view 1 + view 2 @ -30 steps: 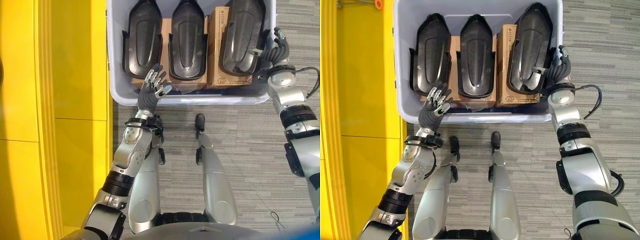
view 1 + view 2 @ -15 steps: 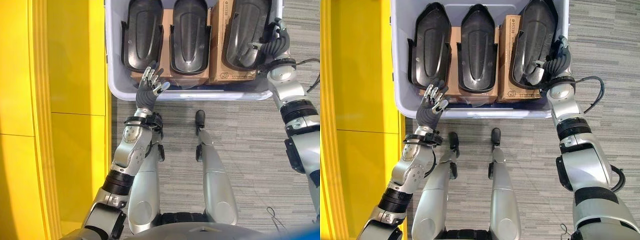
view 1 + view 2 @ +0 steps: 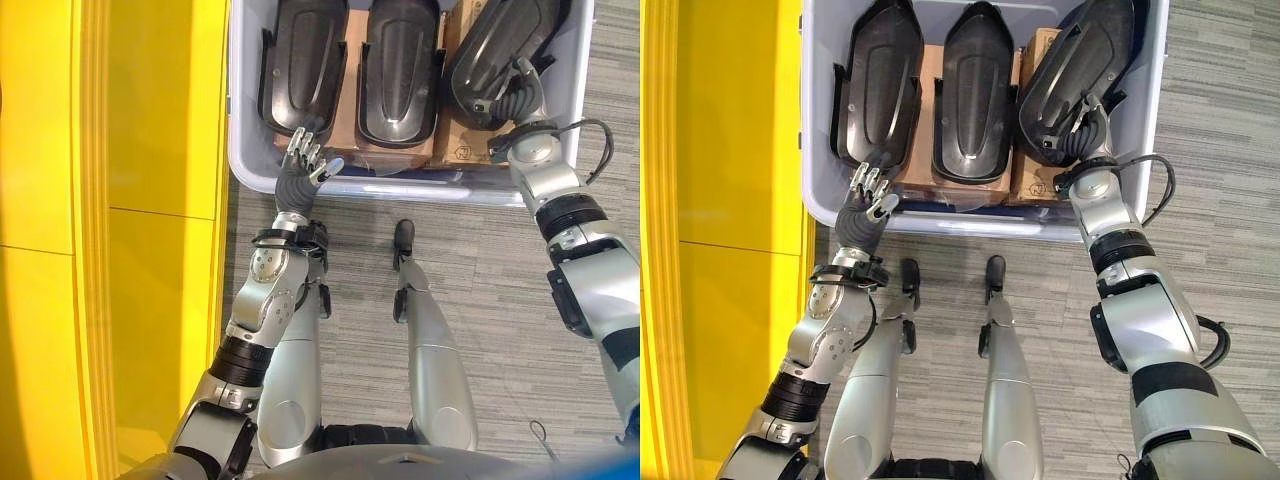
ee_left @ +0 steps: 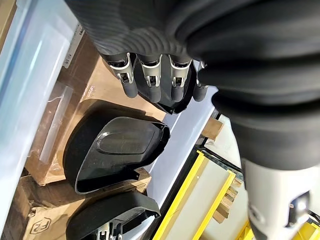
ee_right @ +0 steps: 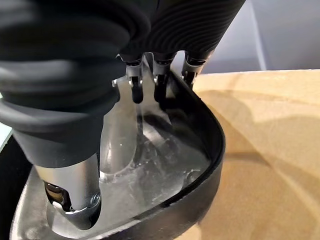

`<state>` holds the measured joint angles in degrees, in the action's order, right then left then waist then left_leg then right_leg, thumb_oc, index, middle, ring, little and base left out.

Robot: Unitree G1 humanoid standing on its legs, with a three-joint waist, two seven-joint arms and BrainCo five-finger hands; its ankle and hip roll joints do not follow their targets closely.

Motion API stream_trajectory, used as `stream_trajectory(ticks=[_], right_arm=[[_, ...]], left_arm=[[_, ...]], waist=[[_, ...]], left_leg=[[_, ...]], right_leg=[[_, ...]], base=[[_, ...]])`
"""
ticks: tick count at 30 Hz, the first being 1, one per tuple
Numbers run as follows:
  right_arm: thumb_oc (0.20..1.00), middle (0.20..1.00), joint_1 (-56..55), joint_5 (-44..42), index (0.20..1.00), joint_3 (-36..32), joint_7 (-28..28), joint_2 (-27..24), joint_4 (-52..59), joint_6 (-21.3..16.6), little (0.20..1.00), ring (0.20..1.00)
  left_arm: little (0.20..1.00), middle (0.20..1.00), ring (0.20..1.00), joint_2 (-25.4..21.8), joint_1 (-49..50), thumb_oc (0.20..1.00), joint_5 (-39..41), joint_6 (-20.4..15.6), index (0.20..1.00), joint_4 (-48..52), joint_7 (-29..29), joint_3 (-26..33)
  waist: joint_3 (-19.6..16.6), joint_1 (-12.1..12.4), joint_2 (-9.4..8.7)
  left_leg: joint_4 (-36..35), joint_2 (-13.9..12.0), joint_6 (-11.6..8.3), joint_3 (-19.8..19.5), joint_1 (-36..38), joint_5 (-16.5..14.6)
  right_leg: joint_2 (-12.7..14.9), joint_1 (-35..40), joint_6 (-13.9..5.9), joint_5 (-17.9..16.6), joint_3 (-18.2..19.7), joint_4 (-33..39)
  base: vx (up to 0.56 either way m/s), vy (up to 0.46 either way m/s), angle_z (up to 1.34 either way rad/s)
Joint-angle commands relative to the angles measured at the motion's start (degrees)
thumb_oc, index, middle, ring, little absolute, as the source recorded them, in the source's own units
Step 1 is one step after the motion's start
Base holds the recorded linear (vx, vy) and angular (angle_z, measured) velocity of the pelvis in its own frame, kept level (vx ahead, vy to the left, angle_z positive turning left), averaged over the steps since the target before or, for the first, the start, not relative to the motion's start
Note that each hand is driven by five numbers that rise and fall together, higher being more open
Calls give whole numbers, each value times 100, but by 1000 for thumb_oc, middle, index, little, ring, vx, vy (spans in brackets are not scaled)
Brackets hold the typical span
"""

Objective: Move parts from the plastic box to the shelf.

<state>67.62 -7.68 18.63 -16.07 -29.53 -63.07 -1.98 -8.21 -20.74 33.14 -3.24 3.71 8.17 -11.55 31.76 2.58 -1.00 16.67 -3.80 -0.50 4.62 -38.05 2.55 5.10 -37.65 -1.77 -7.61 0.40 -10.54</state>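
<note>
Three black moulded parts lie on cardboard boxes (image 3: 458,152) inside the pale plastic box (image 3: 420,188). My right hand (image 3: 515,100) is open at the near rim of the right part (image 3: 495,45), which sits tilted with its near end swung towards the middle part (image 3: 398,65). In the right wrist view its fingers (image 5: 134,89) reach over that part's rim (image 5: 210,165) while the thumb points into the shell. My left hand (image 3: 305,165) hovers open at the box's near wall, its fingers (image 4: 150,75) just short of the left part (image 3: 303,65).
The yellow shelf (image 3: 110,200) runs along my left, close beside the box. Grey carpet (image 3: 500,290) lies between me and the box.
The right part has turned and tilted by my right hand, its near end moving left. The camera has shifted, so the box sits higher and further right. My left hand holds its pose.
</note>
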Motion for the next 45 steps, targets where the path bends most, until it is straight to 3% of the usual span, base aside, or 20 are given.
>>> stream_trajectory(ticks=[1,8,24,34,45], right_arm=[[1000,1000,19,-160,1000,314,168,-9,-121,-79,1000,1000],[1000,1000,1,-59,1000,434,180,-56,-177,-58,1000,1000],[1000,1000,-823,878,1000,916,380,-280,250,22,1000,1000],[1000,1000,-887,1243,1000,1153,351,-504,261,16,1000,1000],[1000,1000,-774,1047,1000,669,-30,-1085,1587,43,1000,1000]], left_arm=[[1000,1000,1000,-33,266,1000,107,-379,1000,886,41,-110],[1000,1000,1000,5,252,1000,106,-402,1000,868,62,-109],[1000,1000,1000,107,278,1000,56,-392,1000,868,69,48],[1000,1000,1000,123,173,1000,28,-423,1000,804,87,67],[1000,1000,1000,110,178,1000,-2,-440,1000,763,171,188]], waist=[[-197,70,289],[-197,94,316],[-197,-34,126],[-197,-35,103],[-197,-144,-13]], left_leg=[[263,-188,-118,-540,-251,-420],[256,-158,-117,-558,-284,-410],[182,-210,-129,-548,-65,-427],[185,-211,-133,-568,21,-440],[171,-246,-140,-563,119,-463]], right_leg=[[347,5,-66,235,31,-518],[370,-19,-70,219,31,-518],[346,173,-93,216,5,-446],[356,277,-92,237,-18,-434],[343,353,-98,248,-11,-421]], base=[[-15,14,4],[-7,10,1],[0,0,0],[0,0,0],[0,0,0]])
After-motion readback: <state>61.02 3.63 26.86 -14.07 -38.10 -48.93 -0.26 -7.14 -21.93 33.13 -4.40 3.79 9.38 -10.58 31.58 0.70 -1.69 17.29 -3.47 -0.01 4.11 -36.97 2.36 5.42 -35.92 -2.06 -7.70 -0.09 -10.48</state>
